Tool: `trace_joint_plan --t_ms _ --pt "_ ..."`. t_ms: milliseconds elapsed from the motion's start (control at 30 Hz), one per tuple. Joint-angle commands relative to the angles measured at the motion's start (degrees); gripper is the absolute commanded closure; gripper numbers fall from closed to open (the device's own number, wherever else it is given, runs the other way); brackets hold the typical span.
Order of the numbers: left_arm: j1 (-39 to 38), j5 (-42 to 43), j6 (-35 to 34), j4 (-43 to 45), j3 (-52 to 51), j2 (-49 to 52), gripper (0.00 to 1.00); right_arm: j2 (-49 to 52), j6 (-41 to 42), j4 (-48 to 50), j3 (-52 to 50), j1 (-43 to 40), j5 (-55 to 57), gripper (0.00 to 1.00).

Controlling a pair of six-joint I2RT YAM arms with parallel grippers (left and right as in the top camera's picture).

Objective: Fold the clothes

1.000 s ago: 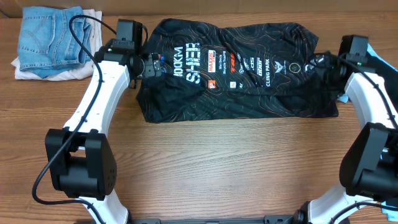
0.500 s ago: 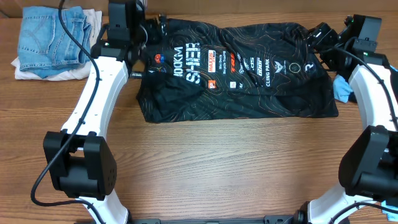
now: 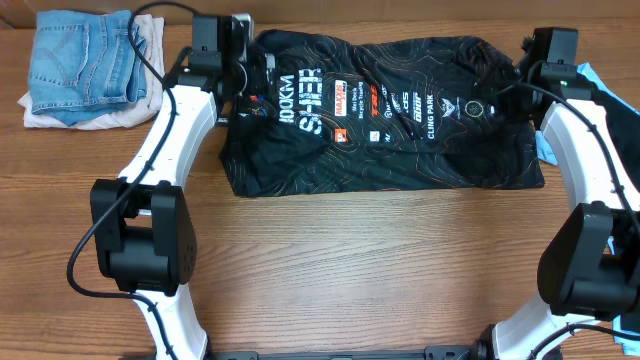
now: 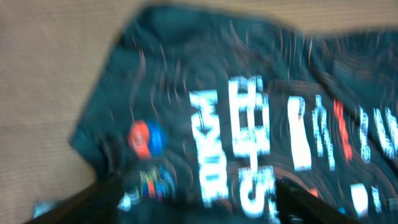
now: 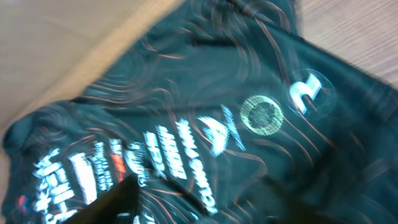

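Observation:
The black jersey (image 3: 385, 110) with thin contour lines, sponsor logos and white lettering lies folded into a wide band at the back middle of the table. My left gripper (image 3: 250, 95) hovers over its left end, next to the white lettering. In the blurred left wrist view its fingers (image 4: 199, 196) are spread wide over the jersey (image 4: 249, 93). My right gripper (image 3: 503, 97) is over the jersey's right end. Its fingers (image 5: 205, 202) are also apart above the logos (image 5: 261, 115). Neither gripper holds cloth.
A stack of blue jeans (image 3: 80, 55) on pale clothes (image 3: 75, 118) sits at the back left corner. A black-and-light-blue garment (image 3: 548, 145) lies at the right edge, partly behind my right arm. Bare wooden table (image 3: 380, 260) stretches in front of the jersey.
Both grippers rose to the jersey's back corners, then came back down over its two ends. The left wrist has shifted right. The jersey keeps its shape.

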Motion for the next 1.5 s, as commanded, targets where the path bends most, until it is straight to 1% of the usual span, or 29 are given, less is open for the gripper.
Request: trace_joint_plan --t_ms 0,67,100,133,167,233,333,400,433,567,833,1100,1200,1467 --pt "0.24 6.25 0.57 -5.70 1.03 -1.46 0.34 0.39 0.00 -4.42 1.16 -0.52 4.61 0.62" --pt "0.22 8.55 0.20 -10.71 1.03 -2.32 0.51 0.39 1.16 -8.28 1.16 -0.96 6.14 0.67" --pt "0.22 8.61 -0.50 -13.31 1.03 -2.51 0.63 0.39 2.19 -10.62 1.14 -1.29 7.80 0.71" --pt "0.17 8.63 -1.38 -16.02 1.03 -2.71 0.71 0.39 2.84 -12.04 1.01 -1.57 9.14 0.73" --pt "0.11 8.61 -2.19 -18.80 1.03 -2.71 0.78 0.39 3.08 -13.11 0.72 -1.90 10.36 0.74" --pt "-0.15 8.63 -2.58 -23.82 1.01 -2.51 0.87 0.42 3.13 -13.66 -0.57 -2.78 10.71 0.75" --pt "-0.83 8.55 -2.54 -29.73 0.76 -2.51 0.96 0.72 3.48 -13.49 -2.62 -4.04 10.71 0.79" --pt "-1.25 8.35 -2.56 -31.95 0.55 -2.51 0.96 1.18 3.48 -13.05 -3.78 -4.79 10.73 0.82" --pt "-1.42 8.35 -2.56 -32.52 0.37 -2.51 0.96 1.49 3.45 -12.55 -4.39 -5.07 10.73 0.86" --pt "-1.81 8.37 -3.19 -32.94 -1.68 -2.51 0.96 4.35 3.54 -9.97 -5.55 -6.51 10.64 0.92" --pt "-1.97 8.41 -3.91 -31.04 -8.15 -2.51 0.96 9.11 5.20 -10.08 -5.55 -7.54 10.73 0.94" --pt "-1.97 8.17 -4.50 -28.17 -11.10 -2.29 0.96 9.46 5.20 -10.93 -5.55 -7.63 11.17 0.93" --pt "-1.88 8.17 -5.18 -26.84 -12.02 -1.09 0.96 9.46 6.45 -11.78 -5.57 -7.63 12.92 0.96" --pt "-1.53 8.31 -5.81 -26.67 -12.13 4.22 0.96 9.46 6.01 -11.78 -5.60 -7.67 14.08 0.95"
